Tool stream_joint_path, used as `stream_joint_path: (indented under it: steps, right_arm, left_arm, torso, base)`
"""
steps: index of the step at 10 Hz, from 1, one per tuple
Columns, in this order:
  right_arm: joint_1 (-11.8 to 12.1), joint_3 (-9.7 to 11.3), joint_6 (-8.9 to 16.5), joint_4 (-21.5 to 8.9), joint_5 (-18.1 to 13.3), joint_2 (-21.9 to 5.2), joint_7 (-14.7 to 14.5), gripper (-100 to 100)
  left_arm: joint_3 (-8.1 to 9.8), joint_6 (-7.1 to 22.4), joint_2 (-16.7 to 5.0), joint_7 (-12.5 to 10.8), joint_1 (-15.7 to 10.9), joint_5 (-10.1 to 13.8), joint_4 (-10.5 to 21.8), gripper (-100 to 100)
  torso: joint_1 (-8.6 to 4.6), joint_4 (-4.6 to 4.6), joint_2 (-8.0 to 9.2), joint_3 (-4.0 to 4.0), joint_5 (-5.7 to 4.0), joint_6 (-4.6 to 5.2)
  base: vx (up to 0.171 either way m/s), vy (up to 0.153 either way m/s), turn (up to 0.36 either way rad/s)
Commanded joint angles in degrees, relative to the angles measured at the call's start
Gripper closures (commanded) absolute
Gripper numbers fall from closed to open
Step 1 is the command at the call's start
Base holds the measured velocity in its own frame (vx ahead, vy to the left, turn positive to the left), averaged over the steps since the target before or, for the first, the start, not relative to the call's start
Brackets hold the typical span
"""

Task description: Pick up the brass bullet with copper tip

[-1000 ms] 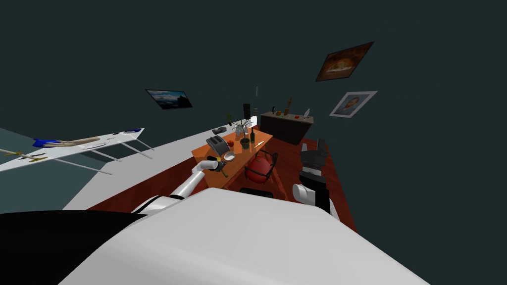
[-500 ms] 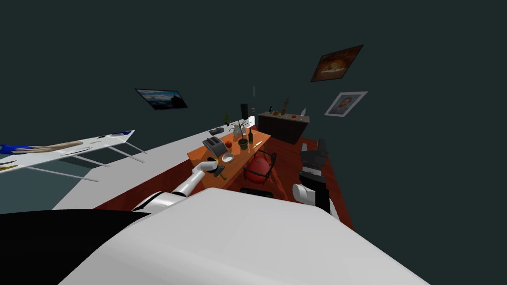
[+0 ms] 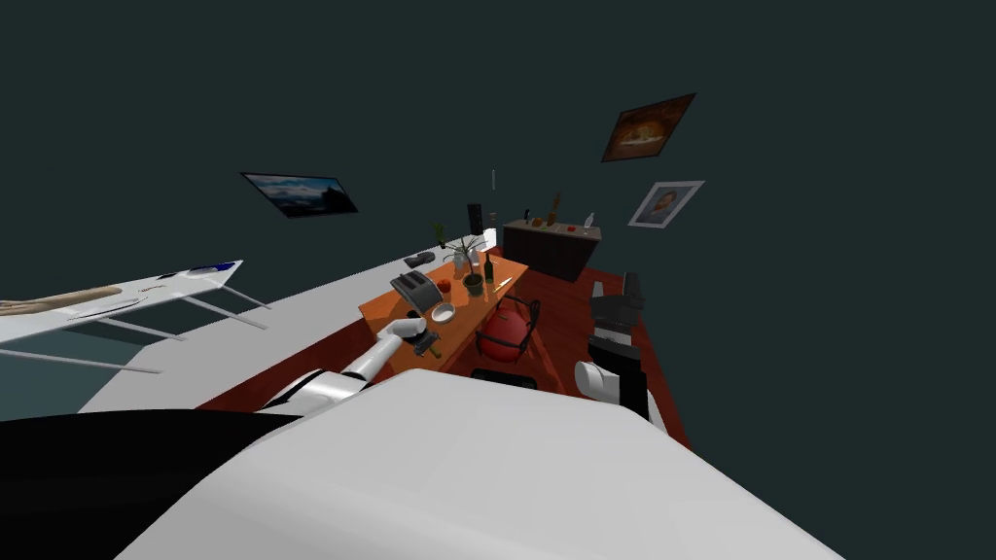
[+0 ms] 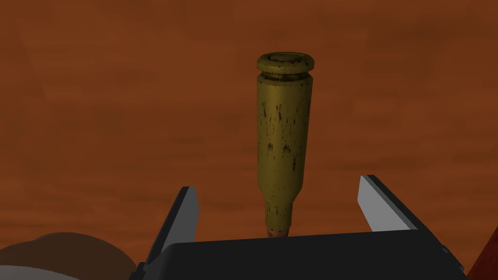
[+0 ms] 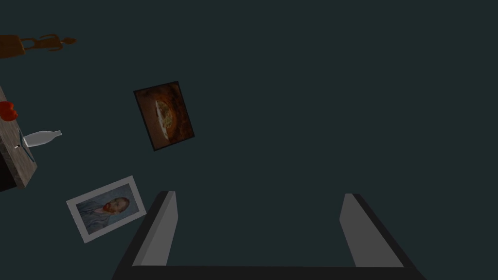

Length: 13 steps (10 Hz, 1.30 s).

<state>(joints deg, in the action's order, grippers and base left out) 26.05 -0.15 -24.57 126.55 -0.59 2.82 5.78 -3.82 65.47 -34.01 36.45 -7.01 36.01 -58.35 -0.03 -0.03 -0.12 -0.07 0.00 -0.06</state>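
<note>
- The left gripper (image 4: 279,185) hangs over the near end of the orange table (image 4: 97,97). Its two fingers stand wide apart with nothing in them.
- The bullet (image 4: 284,131) lies flat on the table, right between those fingers, but it touches neither one. Its flat end points away from the hand. Its little copper tip (image 4: 277,232) sits close to the gripper's body.
- The bullet looks like hard metal, so it probably will not bend or break. It seems small and light. It is round and smooth, so it may roll or slip out when it is squeezed.
- The best place to hold it seems to be the long, fat yellow part, with one finger on each side. The thin neck by the tip gives less to hold.
- Past the hand, from left to right, the table holds a toaster (image 3: 413,285), a bowl (image 3: 444,311), a potted plant (image 3: 473,280) and a dark bottle (image 3: 488,269). All are apart from the bullet, so nothing seems to block the way down.
- A red chair (image 3: 506,331) stands at the table's right side, apart from the left arm.
- The right gripper (image 5: 257,195) is up at the robot's right side, away from the table. Its fingers are wide apart and hold nothing.
</note>
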Motion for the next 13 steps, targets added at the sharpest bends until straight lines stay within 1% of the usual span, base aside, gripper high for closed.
stream_joint_path:
  steps: [1, 2, 3, 4, 6, 7, 8, 12, 13]
  right_arm:
    - [0.00, 0.00, 0.00, 0.00, 0.00, 0.00, 0.00, 0]
    - [0.00, 0.00, 0.00, 0.00, 0.00, 0.00, 0.00, 0]
    - [0.00, 0.00, 0.00, 0.00, 0.00, 0.00, 0.00, 0]
    - [0.00, 0.00, 0.00, 0.00, 0.00, 0.00, 0.00, 0]
    - [0.00, 0.00, 0.00, 0.00, 0.00, 0.00, 0.00, 0]
    - [0.00, -0.01, 0.00, 0.00, 0.00, -0.01, 0.00, 0]
    - [0.00, 0.00, 0.00, 0.00, 0.00, 0.00, 0.00, 0]
    - [0.00, 0.00, 0.00, 0.00, 0.00, 0.00, 0.00, 0]
    - [0.00, 0.00, 0.00, 0.00, 0.00, 0.00, 0.00, 0]
  left_arm:
    - [-0.34, 1.79, -0.31, 0.70, -0.60, 0.61, 1.66, -100]
    - [-0.16, 1.23, -0.28, 0.24, -0.06, 0.37, 0.39, -100]
    - [-0.17, 1.53, -0.31, 0.28, -0.06, 0.41, 0.43, 0]
    - [-0.47, -0.15, 0.88, -0.08, 0.16, -0.39, 1.60, -100]
    - [-0.84, -2.21, 2.37, -0.53, 0.45, -1.39, 3.08, -100]
    - [-0.64, -1.52, 1.77, 0.01, -0.02, -0.83, 3.29, -100]
    - [-0.66, -1.85, 1.85, 0.06, -0.09, -0.87, 3.54, 100]
    - [-0.68, -1.76, 1.81, 0.08, -0.05, -0.89, 3.54, 100]
    - [-0.67, -1.77, 1.81, 0.08, -0.05, -0.89, 3.54, 0]
  torso:
    - [0.00, 0.00, 0.00, 0.00, 0.00, 0.00]
    - [-0.01, 0.00, 0.00, 0.00, 0.00, 0.00]
    - [-0.02, 0.01, 0.04, 0.02, 0.00, -0.01]
    - [-0.02, 0.01, 0.07, 0.04, 0.00, -0.01]
    - [0.14, 0.01, 0.07, 0.04, 0.03, -0.01]
    - [0.21, 0.01, 0.04, 0.02, 0.05, -0.01]
    - [0.12, 0.01, 0.06, 0.03, 0.03, -0.01]
    - [0.02, 0.02, 0.04, 0.03, 0.04, 0.02]
    - [0.01, 0.02, 0.04, 0.03, 0.04, 0.02]
  base:
    - [0.025, 0.001, -0.067]
    - [0.012, 0.001, -0.013]
    - [0.000, 0.000, 0.000]
    - [0.005, 0.026, -0.053]
    - [0.012, 0.056, -0.037]
    - [0.007, 0.032, -0.011]
    - [0.001, 0.006, 0.001]
    - [0.000, 0.000, 0.000]
    - [0.000, 0.000, 0.000]
